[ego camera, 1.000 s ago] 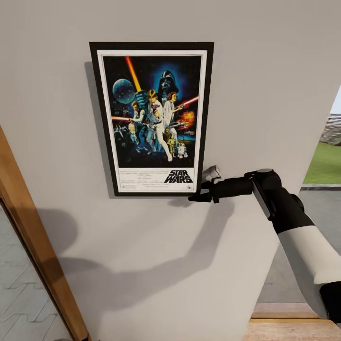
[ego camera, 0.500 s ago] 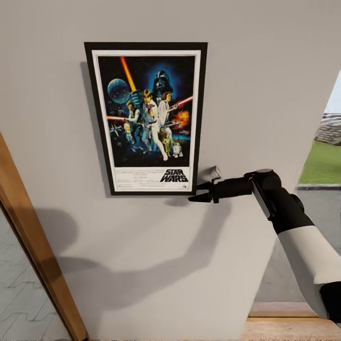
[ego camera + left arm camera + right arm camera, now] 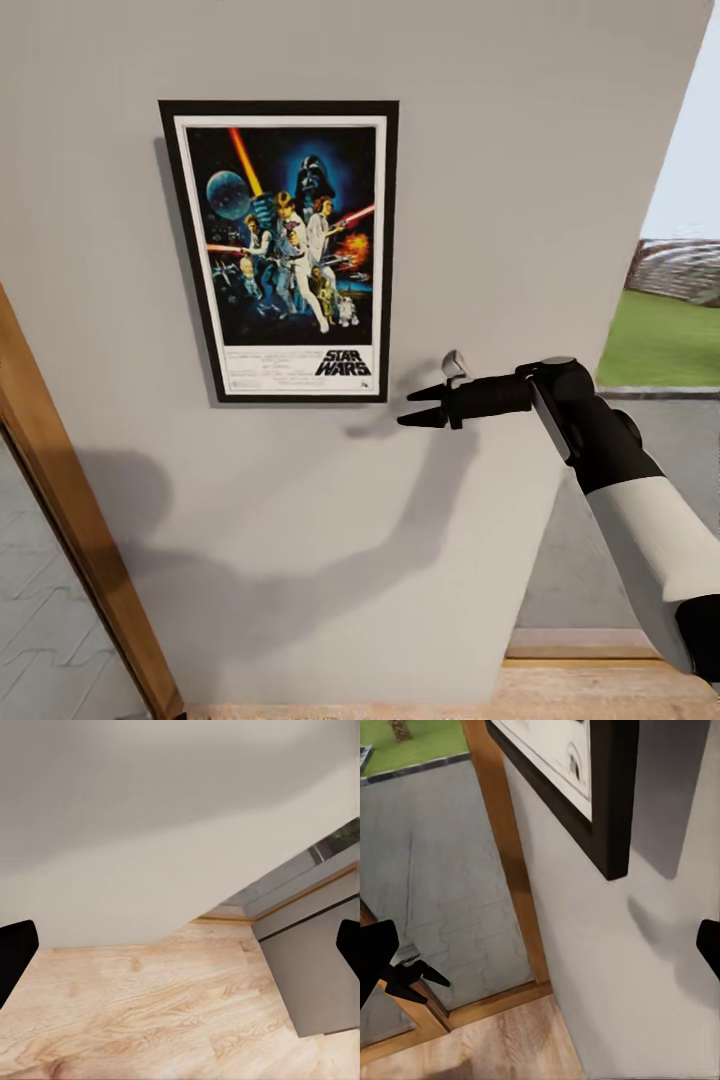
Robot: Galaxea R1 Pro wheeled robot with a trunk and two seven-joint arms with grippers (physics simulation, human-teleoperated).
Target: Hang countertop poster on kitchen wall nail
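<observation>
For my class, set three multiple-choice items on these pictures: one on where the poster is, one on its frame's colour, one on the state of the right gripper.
1. Where is the poster?
A. On the wall
B. On the floor
C. In the gripper

2. What colour is its frame?
A. Gold
B. Black
C. Red

3. How is the right gripper?
A. Shut on the poster
B. Open, empty
C. Shut on a nail

Key: 1 A, it sits flat on the grey wall; 2 B, a black border rings the white margin; 3 B, its fingers are spread, apart from the poster's lower corner.
</observation>
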